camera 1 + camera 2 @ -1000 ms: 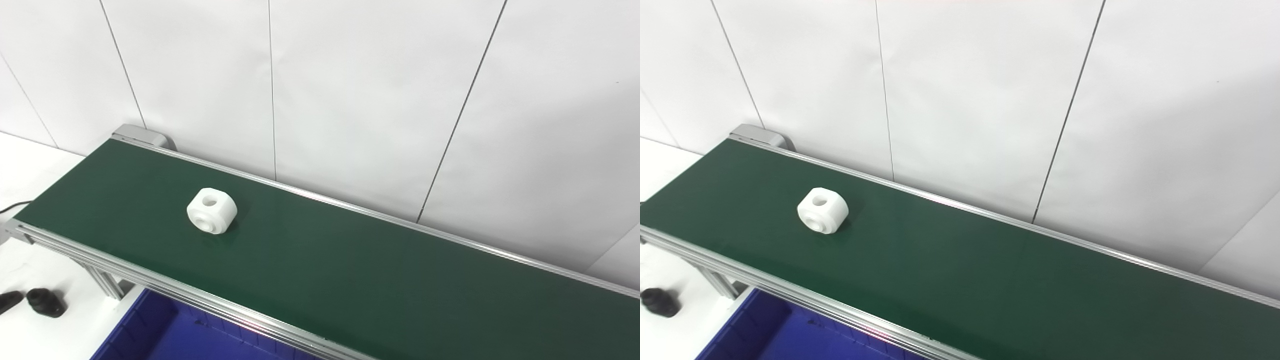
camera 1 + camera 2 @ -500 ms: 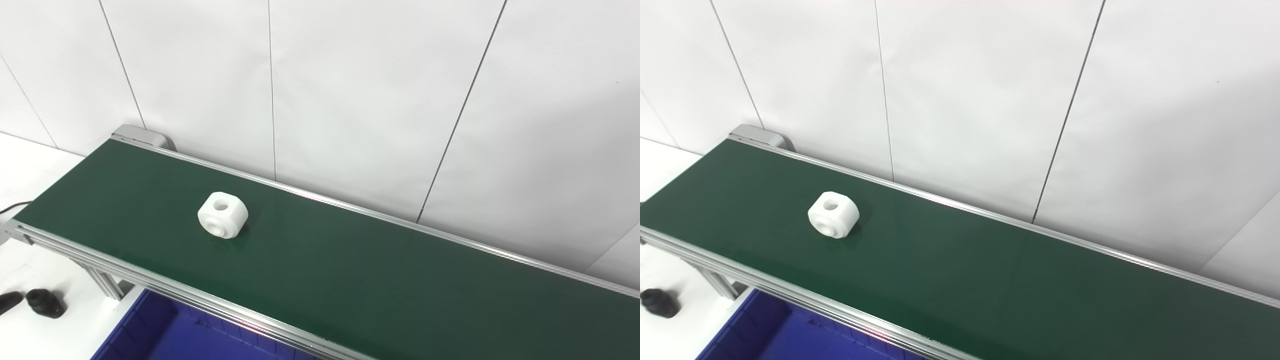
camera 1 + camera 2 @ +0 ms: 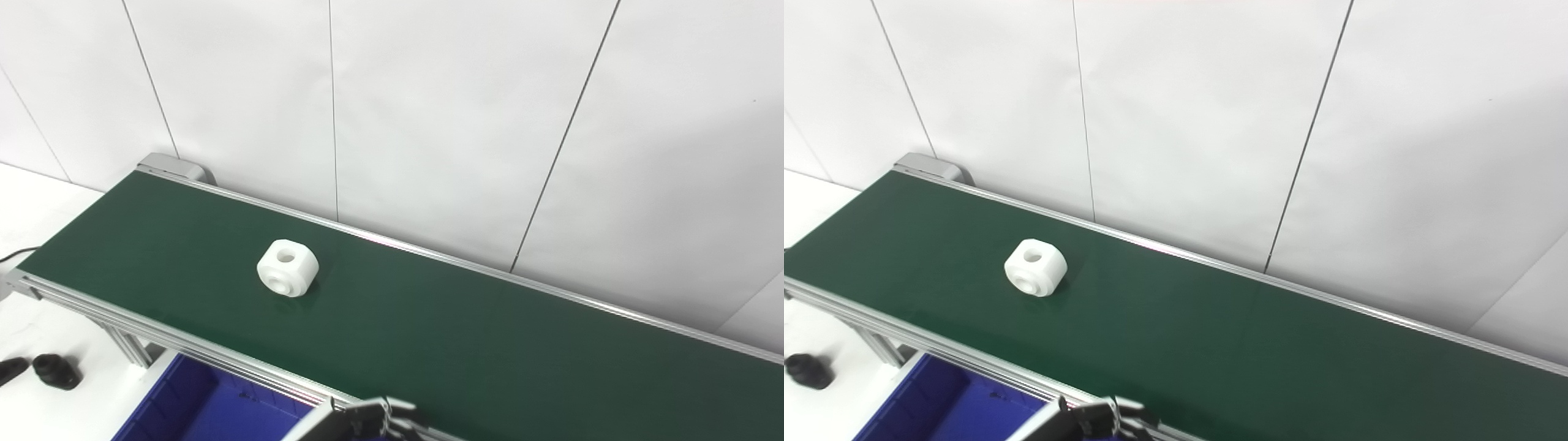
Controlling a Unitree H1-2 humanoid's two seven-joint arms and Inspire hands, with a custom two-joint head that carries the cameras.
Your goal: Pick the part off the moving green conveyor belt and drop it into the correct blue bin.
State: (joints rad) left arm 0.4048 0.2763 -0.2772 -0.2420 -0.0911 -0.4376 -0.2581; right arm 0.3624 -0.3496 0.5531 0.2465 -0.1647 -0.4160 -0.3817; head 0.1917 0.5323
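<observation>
One white, rigid-looking plastic block with bored holes (image 3: 287, 276) rides the green conveyor belt (image 3: 459, 343); it is probably light and smooth, best pinched across its flat sides. Left hand (image 3: 367, 422) barely in view at the near edge, its state impossible to tell.

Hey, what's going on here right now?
A white part with holes in it rides alone on the green conveyor belt; nothing touches it. One robot hand just peeks in at the bottom edge, over the belt's near rail beside the blue bin. Which hand, and whether it is open, cannot be told. Two small black pieces lie on the white table.
</observation>
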